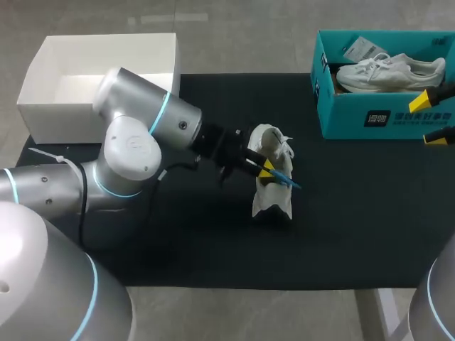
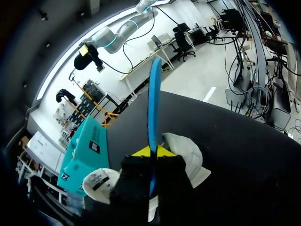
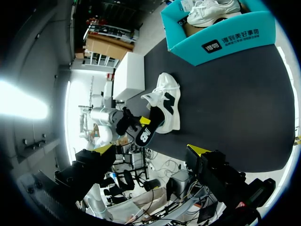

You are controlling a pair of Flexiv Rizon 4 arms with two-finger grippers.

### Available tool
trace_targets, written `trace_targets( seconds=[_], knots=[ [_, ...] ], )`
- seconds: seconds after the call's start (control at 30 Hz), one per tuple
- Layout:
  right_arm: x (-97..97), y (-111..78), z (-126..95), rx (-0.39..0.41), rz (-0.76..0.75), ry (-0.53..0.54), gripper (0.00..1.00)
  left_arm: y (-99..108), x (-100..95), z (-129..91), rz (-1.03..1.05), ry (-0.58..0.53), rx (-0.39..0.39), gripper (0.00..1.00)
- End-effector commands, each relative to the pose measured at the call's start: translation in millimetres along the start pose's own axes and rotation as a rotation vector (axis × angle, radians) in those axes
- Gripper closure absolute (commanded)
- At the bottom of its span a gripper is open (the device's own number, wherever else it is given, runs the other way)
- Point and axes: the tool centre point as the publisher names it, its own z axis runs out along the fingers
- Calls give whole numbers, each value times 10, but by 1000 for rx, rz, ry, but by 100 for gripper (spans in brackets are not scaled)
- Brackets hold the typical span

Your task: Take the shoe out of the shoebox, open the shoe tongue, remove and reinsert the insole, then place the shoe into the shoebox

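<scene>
A white shoe (image 1: 272,186) stands on the black mat (image 1: 213,241) at mid-table; it also shows in the right wrist view (image 3: 168,101). My left gripper (image 1: 264,169) is shut on a thin blue insole (image 1: 286,179) right at the shoe's opening. In the left wrist view the insole (image 2: 154,103) stands edge-on, pinched between the yellow tips of that gripper (image 2: 151,151), with the shoe (image 2: 188,149) just behind. The insole's dark top side faces the right wrist camera. My right gripper (image 1: 432,118) hangs open at the table's right edge, beside the teal shoebox (image 1: 355,124), holding nothing.
The teal shoebox (image 3: 221,40) at the back right holds a second white shoe (image 1: 391,71). A white open box (image 1: 43,106) sits at the back left, behind my left arm. Bare mat lies in front of the shoe and to its right.
</scene>
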Motion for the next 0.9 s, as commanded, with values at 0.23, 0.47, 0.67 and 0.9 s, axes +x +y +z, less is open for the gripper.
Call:
trace_targets(
  seconds=[0.23, 0.47, 0.67, 0.9],
  knots=[
    [1, -1, 2, 0, 1, -2, 0, 218, -83, 61, -48, -20, -26, 100],
    [1, -1, 2, 0, 1, -2, 0, 357, -78, 82, -96, -39, -33, 100],
    [1, -1, 2, 0, 1, -2, 0, 417, -104, 88, -148, -77, -71, 100],
    [1, -1, 2, 0, 1, -2, 0, 316, -97, 60, -158, -80, -69, 67]
  ],
)
